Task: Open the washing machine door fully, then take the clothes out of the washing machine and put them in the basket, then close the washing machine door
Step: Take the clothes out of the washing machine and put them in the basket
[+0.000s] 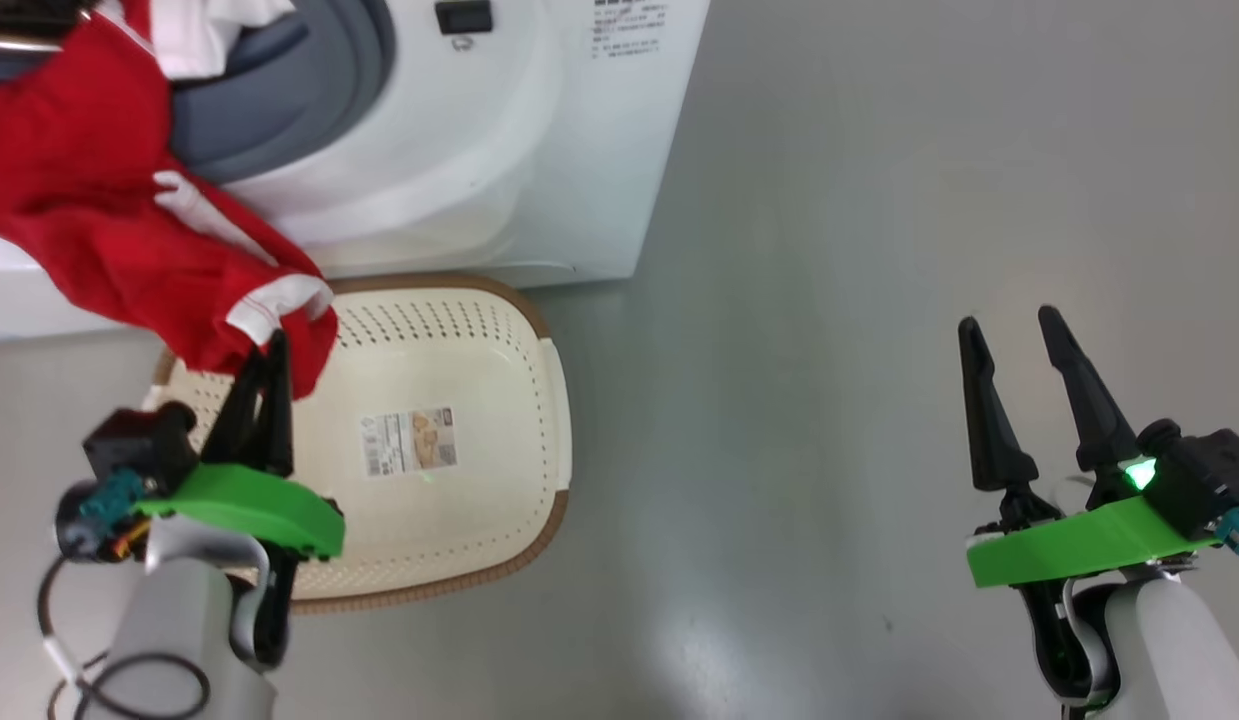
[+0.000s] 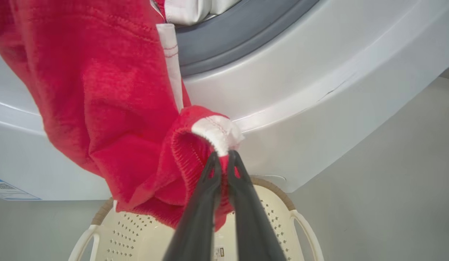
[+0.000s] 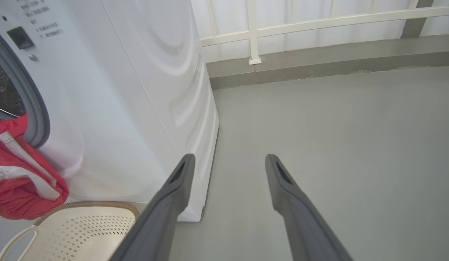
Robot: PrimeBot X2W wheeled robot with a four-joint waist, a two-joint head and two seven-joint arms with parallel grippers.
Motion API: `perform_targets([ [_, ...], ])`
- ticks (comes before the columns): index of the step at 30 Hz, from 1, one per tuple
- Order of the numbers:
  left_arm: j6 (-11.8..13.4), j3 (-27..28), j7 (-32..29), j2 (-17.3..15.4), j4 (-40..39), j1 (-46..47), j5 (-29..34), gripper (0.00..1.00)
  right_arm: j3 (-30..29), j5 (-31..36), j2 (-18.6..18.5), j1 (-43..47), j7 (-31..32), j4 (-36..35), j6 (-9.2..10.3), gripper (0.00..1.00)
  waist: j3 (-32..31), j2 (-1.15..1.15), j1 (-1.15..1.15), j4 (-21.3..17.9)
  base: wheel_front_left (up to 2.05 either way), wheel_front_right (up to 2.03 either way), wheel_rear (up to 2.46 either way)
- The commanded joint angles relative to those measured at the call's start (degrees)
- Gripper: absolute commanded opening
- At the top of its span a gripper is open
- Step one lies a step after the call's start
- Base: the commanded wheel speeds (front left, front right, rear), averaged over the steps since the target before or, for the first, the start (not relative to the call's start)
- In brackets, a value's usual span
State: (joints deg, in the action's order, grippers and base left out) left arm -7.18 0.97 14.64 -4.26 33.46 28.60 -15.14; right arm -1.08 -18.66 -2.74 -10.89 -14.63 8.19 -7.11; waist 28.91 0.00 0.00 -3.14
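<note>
The washing machine (image 1: 539, 150) stands at the upper left, and its door is out of view. The clothes hang from its grey ring (image 1: 279, 100): a red garment (image 1: 79, 200) drapes down the front, and a white piece (image 1: 219, 30) lies in the opening. My left gripper (image 1: 269, 345) is shut on the red garment's white cuff (image 2: 219, 132), above the rear left corner of the cream basket (image 1: 479, 500). The basket holds nothing but its paper label. Far to the right, over bare floor, my right gripper (image 1: 1009, 325) stands open, with nothing between its fingers (image 3: 181, 174).
The basket sits on the grey floor (image 1: 829, 300), close against the machine's front. Open floor stretches to the right of both. Beyond it, a white railing (image 3: 318, 21) runs along the wall. A blue label sticker (image 2: 7, 190) marks the machine's lower front.
</note>
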Motion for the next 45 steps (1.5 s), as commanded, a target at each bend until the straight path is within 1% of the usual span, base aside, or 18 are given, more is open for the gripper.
perform_targets([
  [1, -0.3, 1.45, 0.36, -2.22, 1.26, 1.65, -0.09, 0.08, 1.48, -0.92, -0.14, -0.64, -0.37, -1.59, -0.37, 1.0, 2.69, 0.0, 0.0, -1.16, 0.0, 0.0, 0.0],
  [6, -0.31, 1.61, 0.36, -3.75, 7.68, 6.31, -0.73, 0.08, 1.79, -1.13, -0.14, -1.71, -0.37, -1.96, -0.37, 1.0, 5.07, 0.0, 0.0, -2.25, 0.0, 0.0, 0.0],
  [8, -0.31, 1.73, 0.36, -4.24, 9.35, 7.96, -0.88, 0.1, 1.73, -1.14, -0.14, -2.06, -0.37, -2.13, -0.37, 1.0, 5.89, 0.0, 0.0, -2.46, 0.0, 0.0, 0.0],
  [9, -0.31, 1.74, 0.36, -4.45, 10.06, 8.71, -0.95, 0.12, 1.69, -1.12, -0.14, -2.19, -0.37, -2.17, -0.37, 1.0, 6.22, 0.0, 0.0, -2.53, 0.0, 0.0, 0.0],
  [11, -0.31, 1.75, 0.36, -4.84, 11.47, 10.06, -0.93, 0.22, 1.65, -1.06, -0.14, -2.41, -0.37, -2.3, -0.37, 1.0, 6.8, 0.0, 0.0, -2.57, 0.0, 0.0, 0.0],
  [13, -0.31, 1.9, 0.36, -5.18, 12.77, 11.24, -0.96, 0.5, 1.73, -1.0, -0.14, -2.66, -0.37, -2.34, -0.37, 1.0, 7.23, 0.0, 0.0, -2.61, 0.0, 0.0, 0.0],
  [14, -0.31, 1.94, 0.36, -5.33, 13.26, 11.72, -0.93, 0.91, 1.75, -0.98, -0.14, -2.79, -0.37, -2.34, -0.37, 1.0, 7.36, 0.0, 0.0, -2.62, 0.0, 0.0, 0.0],
  [15, -0.31, 1.96, 0.36, -5.43, 13.65, 12.12, -0.9, 1.0, 1.8, -0.95, -0.14, -2.89, -0.37, -2.3, -0.37, 1.0, 7.42, 0.0, 0.0, -2.64, 0.0, 0.0, 0.0],
  [20, -0.31, 1.96, 0.36, -5.49, 14.3, 12.99, -0.88, 1.0, 1.81, -0.8, -0.14, -3.09, -0.37, -1.96, -0.37, 1.0, 7.17, 0.0, 0.0, -2.38, 0.0, 0.0, 0.0],
  [26, -0.31, 2.85, 0.36, -4.69, 12.88, 10.91, -1.3, 1.0, 2.05, -0.7, -0.14, -2.54, -0.37, -1.5, -0.37, 1.0, 5.3, 0.0, 0.0, -1.7, 0.0, 0.0, 0.0],
  [39, -0.31, 5.67, 0.36, -1.69, 3.39, 3.72, 0.51, 1.0, 1.63, 0.15, -0.14, -1.13, -0.37, -0.88, -0.37, 1.0, 1.59, 0.0, 0.0, 0.22, 0.0, 0.0, 0.0],
  [45, -0.31, 5.85, 0.36, -1.12, -1.27, 0.84, 2.5, 1.0, 1.45, 0.75, -0.14, -0.6, -0.37, -1.04, -0.37, 1.0, 1.06, 0.0, 0.0, 1.01, 0.0, 0.0, 0.0],
])
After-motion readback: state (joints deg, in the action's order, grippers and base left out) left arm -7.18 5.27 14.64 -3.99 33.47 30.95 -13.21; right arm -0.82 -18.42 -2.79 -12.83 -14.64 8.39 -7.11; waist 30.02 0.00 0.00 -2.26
